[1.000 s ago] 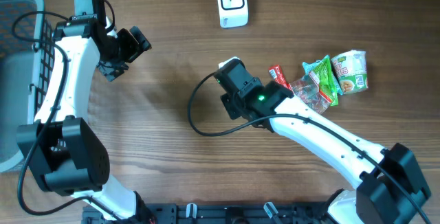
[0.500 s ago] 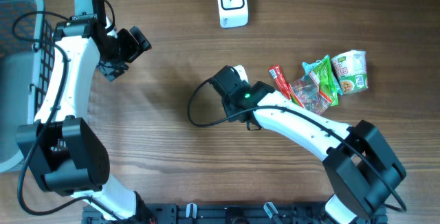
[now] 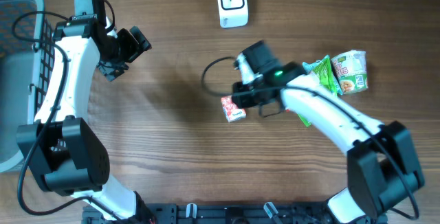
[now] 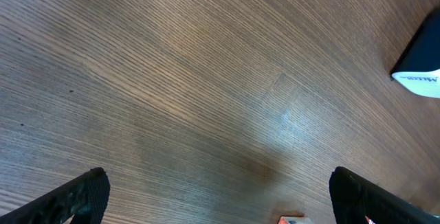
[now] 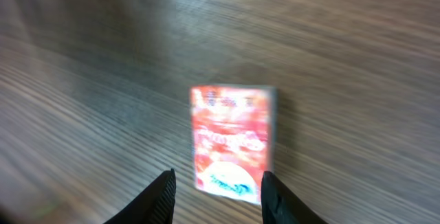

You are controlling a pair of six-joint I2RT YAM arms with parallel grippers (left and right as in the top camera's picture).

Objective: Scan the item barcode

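A small red snack packet (image 3: 234, 108) lies flat on the wooden table, left of the pile of goods. In the right wrist view the packet (image 5: 234, 145) is blurred, and its near end sits between my right fingers without a visible grip. My right gripper (image 3: 240, 100) (image 5: 220, 195) is open just above it. The white barcode scanner (image 3: 232, 3) stands at the table's far edge, apart from both arms. Far left, my left gripper (image 3: 129, 53) (image 4: 220, 200) hangs wide open over bare wood, holding nothing. The scanner's corner (image 4: 419, 66) and a packet corner (image 4: 292, 219) show in its view.
A green packet (image 3: 321, 75), a cup of noodles (image 3: 350, 71) and a clear bag of red sweets (image 3: 313, 95) lie together at the right. A grey wire basket (image 3: 15, 80) stands at the left edge. The right arm's black cable (image 3: 210, 80) loops over the table.
The right arm stayed near the centre and turned its wrist. Its jaws went from shut to open, and the red packet now lies on the table by its fingertips. The left arm stayed still.
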